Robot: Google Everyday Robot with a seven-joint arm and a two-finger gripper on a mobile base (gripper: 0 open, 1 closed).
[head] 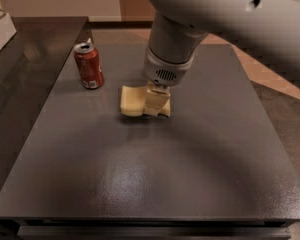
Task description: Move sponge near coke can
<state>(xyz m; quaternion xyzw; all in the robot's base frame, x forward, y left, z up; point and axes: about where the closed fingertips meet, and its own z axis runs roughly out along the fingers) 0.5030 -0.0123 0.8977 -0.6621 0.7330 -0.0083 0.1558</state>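
Observation:
The pale yellow sponge [132, 101] is held just above the dark table [190, 179], just right of the red coke can [89, 65], which stands upright with its silver top showing. A small gap separates sponge and can. My gripper [157, 103] comes straight down from the large grey arm onto the sponge's right half and is shut on it. The sponge's right part is hidden behind the fingers.
A white box [0, 26] sits at the far left edge on a neighbouring dark surface. The grey arm [225, 14] fills the upper right and hides the table's back middle. A tiled floor shows to the right.

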